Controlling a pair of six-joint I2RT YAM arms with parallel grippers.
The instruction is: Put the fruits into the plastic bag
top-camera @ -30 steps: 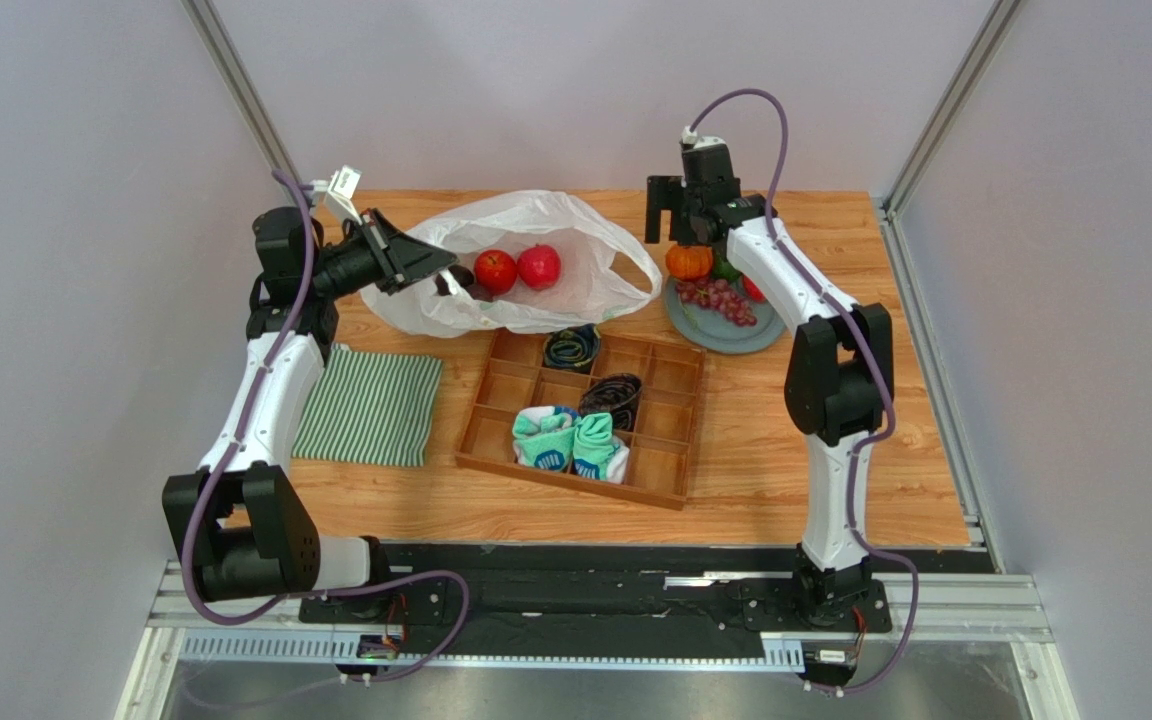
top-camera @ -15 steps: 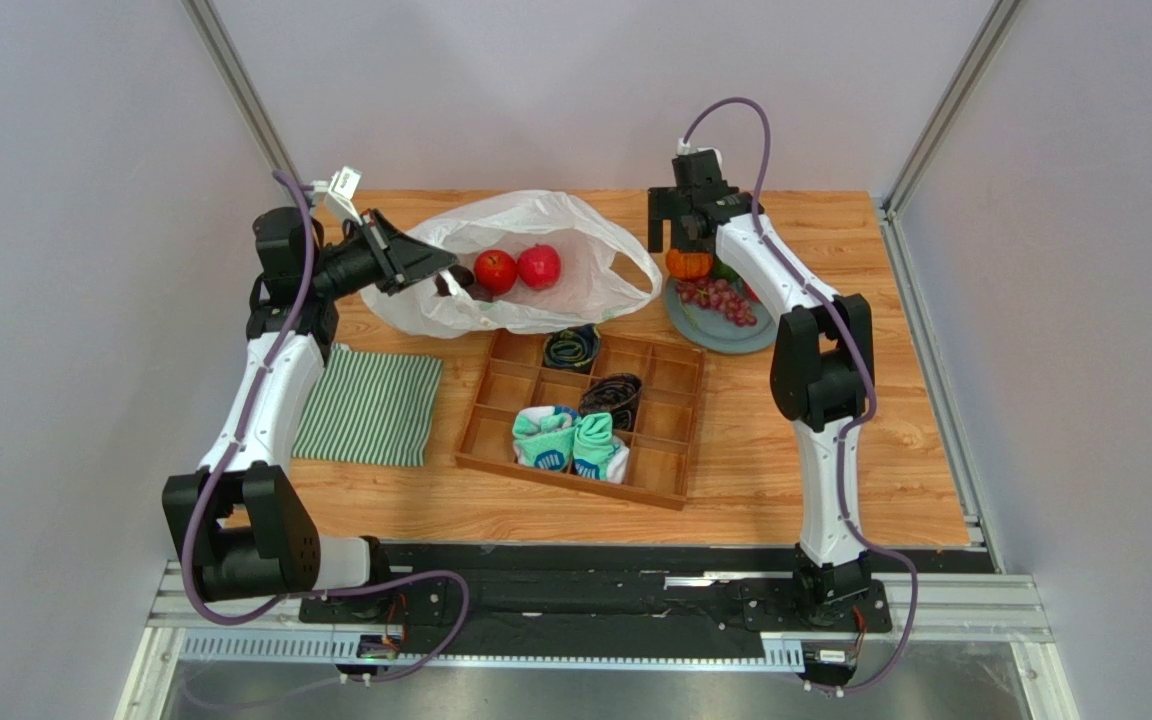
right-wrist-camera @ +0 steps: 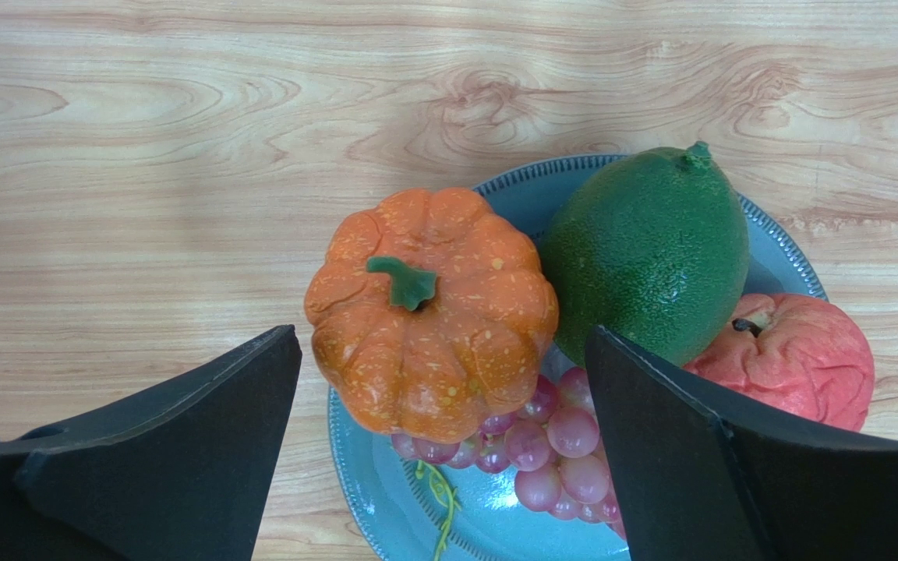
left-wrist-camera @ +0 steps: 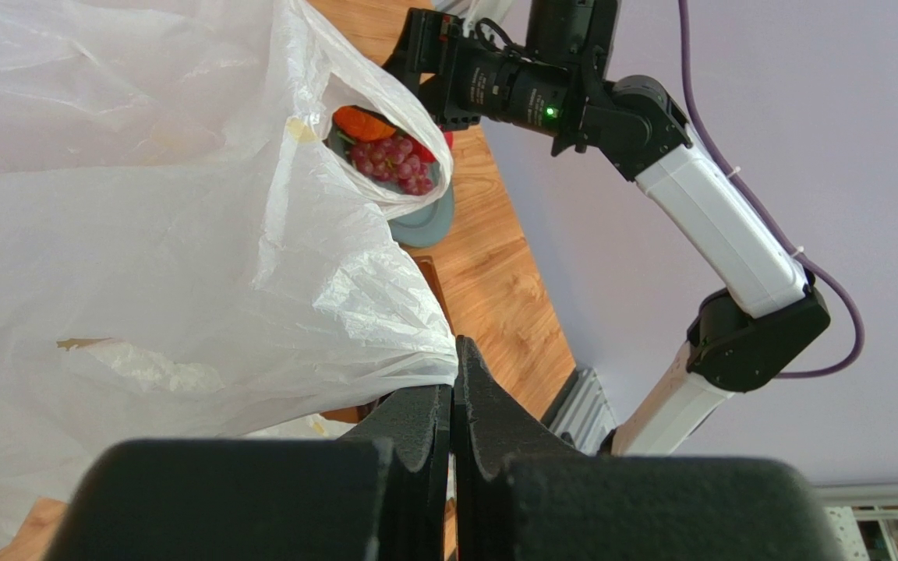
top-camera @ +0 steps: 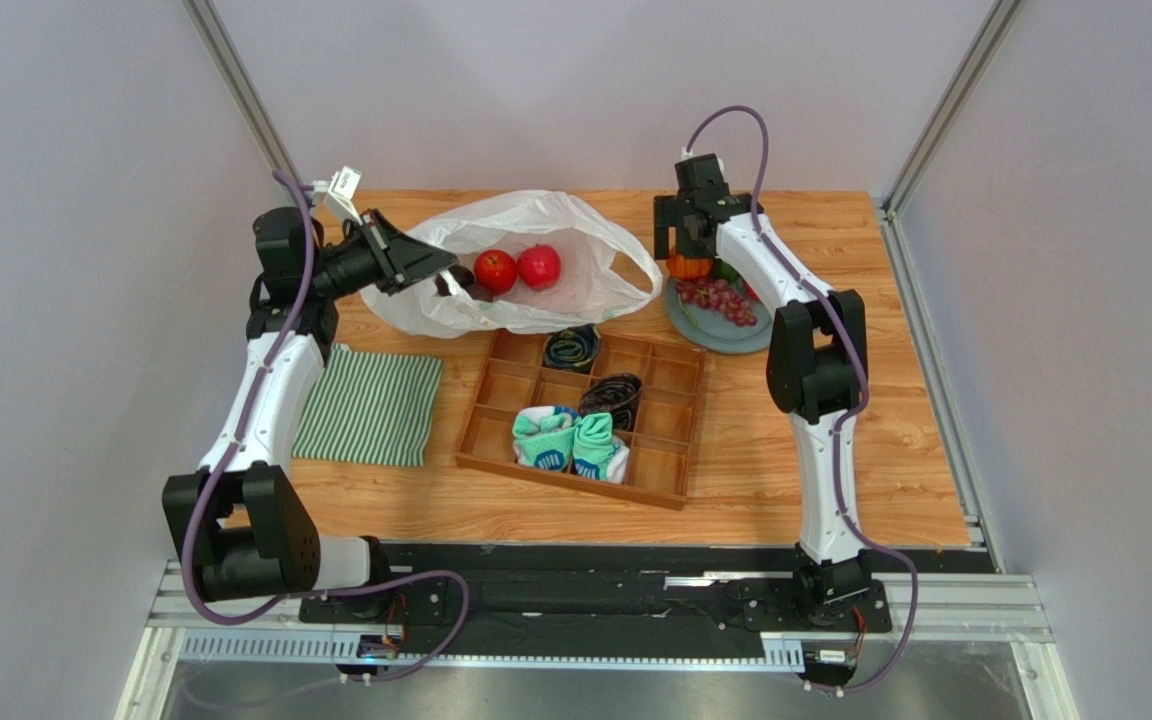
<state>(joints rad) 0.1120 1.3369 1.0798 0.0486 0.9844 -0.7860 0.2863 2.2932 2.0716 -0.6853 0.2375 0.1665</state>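
The white plastic bag (top-camera: 537,248) lies open at the back of the table with two red apples (top-camera: 516,269) inside. My left gripper (top-camera: 440,267) is shut on the bag's edge (left-wrist-camera: 302,339) and holds it up. A blue plate (right-wrist-camera: 501,514) holds an orange pumpkin (right-wrist-camera: 433,310), a green avocado-like fruit (right-wrist-camera: 649,251), a red apple (right-wrist-camera: 799,357) and purple-red grapes (right-wrist-camera: 547,444). My right gripper (right-wrist-camera: 442,433) is open, its fingers (right-wrist-camera: 173,456) on either side of the pumpkin, just above it. In the top view it hovers over the plate (top-camera: 732,333).
A wooden compartment tray (top-camera: 585,405) with teal and white socks and coiled dark cables stands mid-table. A green-and-white striped cloth (top-camera: 372,405) lies at the left. Frame posts and grey walls close in the back corners.
My right gripper has come down a little toward the pumpkin on the plate. The left arm and the bag have not moved.
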